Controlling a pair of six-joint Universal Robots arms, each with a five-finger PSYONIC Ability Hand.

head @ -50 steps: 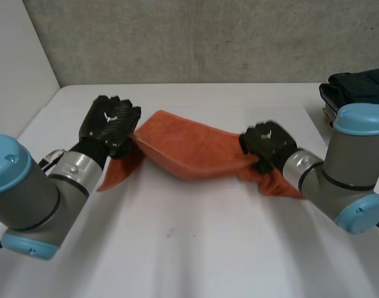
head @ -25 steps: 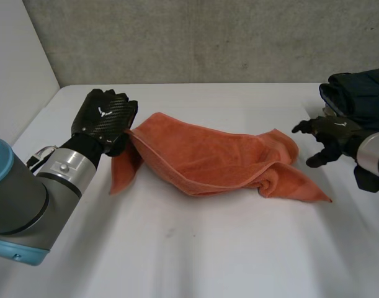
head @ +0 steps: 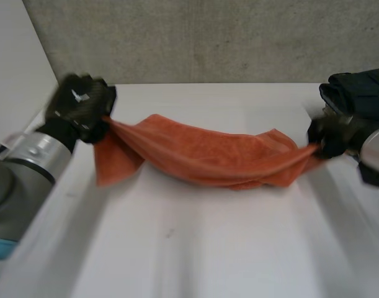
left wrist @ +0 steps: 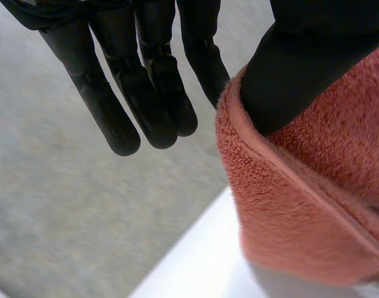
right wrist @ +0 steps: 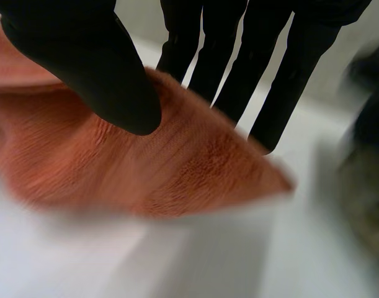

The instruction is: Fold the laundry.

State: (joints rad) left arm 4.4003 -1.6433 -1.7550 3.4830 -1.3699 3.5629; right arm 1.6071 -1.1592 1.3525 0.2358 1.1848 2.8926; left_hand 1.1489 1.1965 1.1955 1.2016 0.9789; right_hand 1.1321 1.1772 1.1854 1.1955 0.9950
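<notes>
An orange towel (head: 208, 155) hangs stretched between my two hands above the white table (head: 195, 248), sagging in the middle, where it touches the table. My left hand (head: 80, 102) is raised at the table's far left and shut on the towel's left end, with a flap hanging below it. In the left wrist view the thumb (left wrist: 301, 62) presses into the towel's hemmed edge (left wrist: 313, 205), beside the straight fingers (left wrist: 146, 93). My right hand (head: 329, 136) pinches the towel's right corner. In the right wrist view its thumb (right wrist: 96, 68) lies on the towel (right wrist: 146, 167), fingers (right wrist: 263, 81) behind.
A stack of dark folded clothes (head: 360, 90) sits at the table's far right, just behind my right hand. A grey wall runs along the back. The table's left edge lies under my left arm.
The right hand, open and off the towel half a second ago, has closed on its right corner. The left hand has moved left and up, stretching the towel.
</notes>
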